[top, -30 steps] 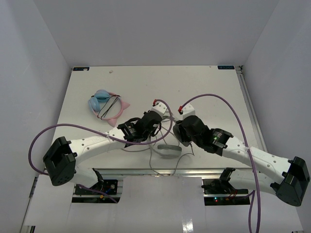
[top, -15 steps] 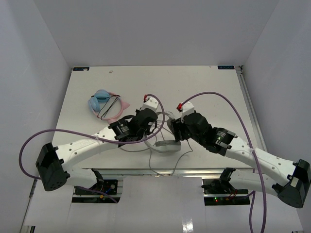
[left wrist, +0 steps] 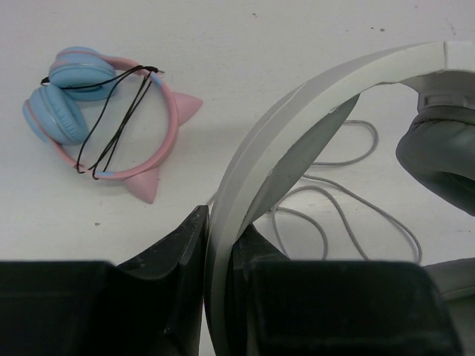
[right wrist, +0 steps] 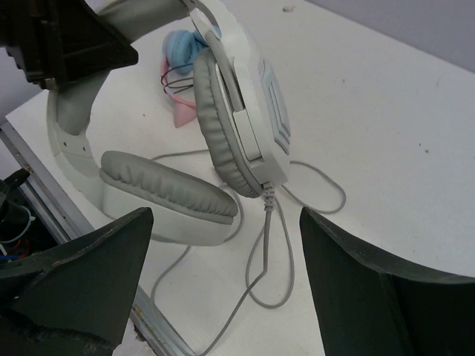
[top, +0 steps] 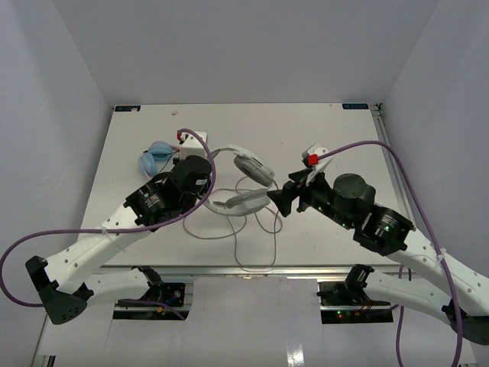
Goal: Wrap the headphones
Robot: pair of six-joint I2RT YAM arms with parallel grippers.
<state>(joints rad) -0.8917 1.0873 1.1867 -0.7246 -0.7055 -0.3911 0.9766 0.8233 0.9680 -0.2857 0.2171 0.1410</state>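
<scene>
left jaws pinch the headphones [top: 254, 169] by the band so their cable [right wrist: 266, 211] trails at 6 o'clock for my spread right jaws.

Robot lab, white table [top: 321, 130], plain enclosure walls [top: 244, 53]

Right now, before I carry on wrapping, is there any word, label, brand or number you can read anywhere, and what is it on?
No text is legible in any view.
Dark label at the far-left corner of the table: too small to read.
Dark label at the far-right corner: too small to read.
Headphones: no printing shows.
Blue-and-pink headset: no printing shows.
</scene>
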